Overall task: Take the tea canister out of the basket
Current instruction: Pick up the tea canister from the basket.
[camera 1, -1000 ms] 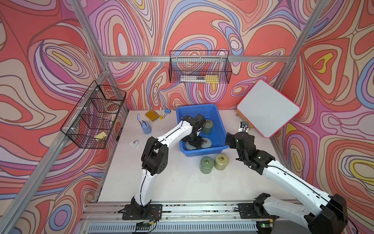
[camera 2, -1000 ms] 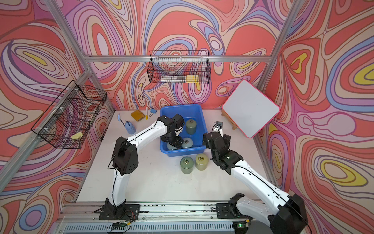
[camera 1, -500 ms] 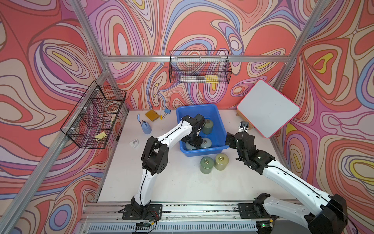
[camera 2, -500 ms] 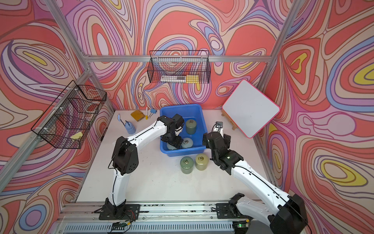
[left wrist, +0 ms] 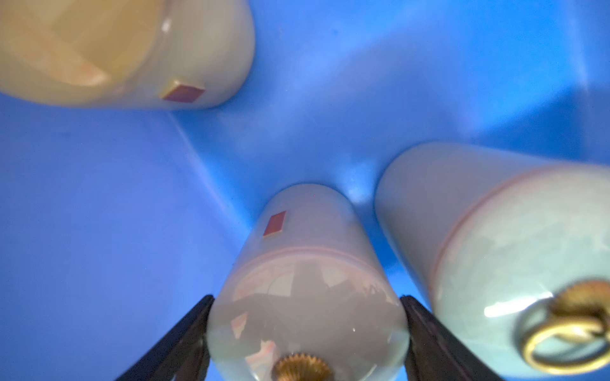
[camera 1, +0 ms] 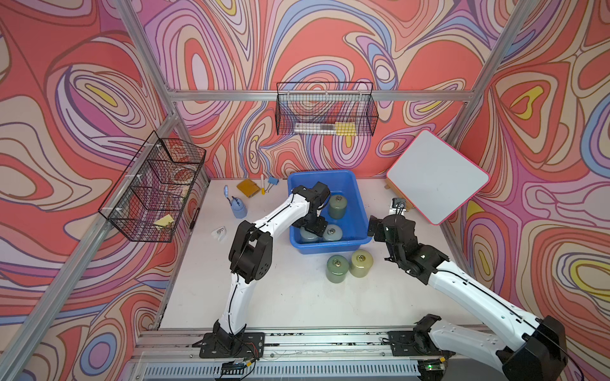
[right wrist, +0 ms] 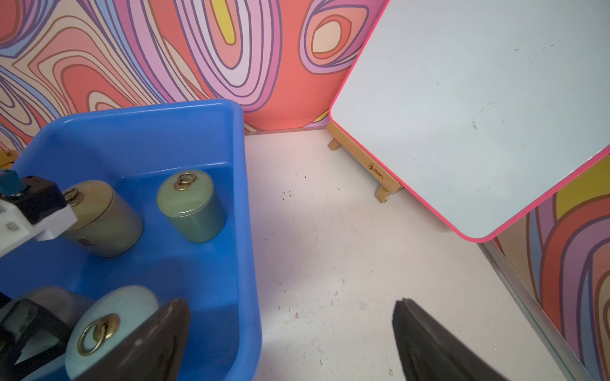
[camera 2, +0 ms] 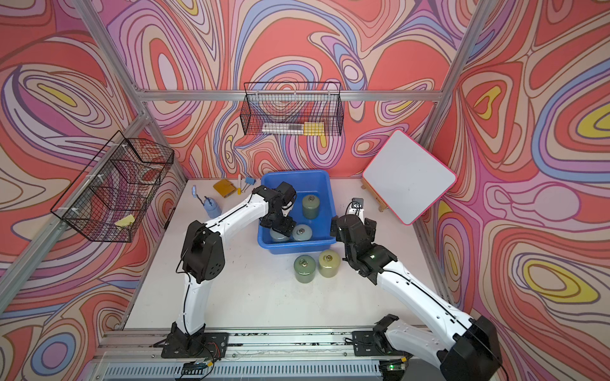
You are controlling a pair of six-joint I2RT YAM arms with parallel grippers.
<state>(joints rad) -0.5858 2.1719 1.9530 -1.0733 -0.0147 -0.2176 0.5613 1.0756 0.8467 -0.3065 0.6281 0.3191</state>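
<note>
Since a second ago the left fingers (left wrist: 185, 343) have closed. They now clamp the sides of a pale tea canister (left wrist: 307, 290) standing in the basket (camera 1: 330, 246), at its front left corner, just beside a second canister (left wrist: 495, 264). Step in hand: grasp made, lift pending. Next move calls for a straight rise clear of neighbour and rim. Right fingers (right wrist: 429, 349) stand wide, empty, at the basket's right wall.

The left arm (camera 1: 280, 216) and right arm (camera 1: 462, 286) had white shells, black joint housings and thin black cables; the right gripper (right wrist: 292, 306) showed 2 dark, wedge-shaped fingers (right wrist: 429, 343).
</note>
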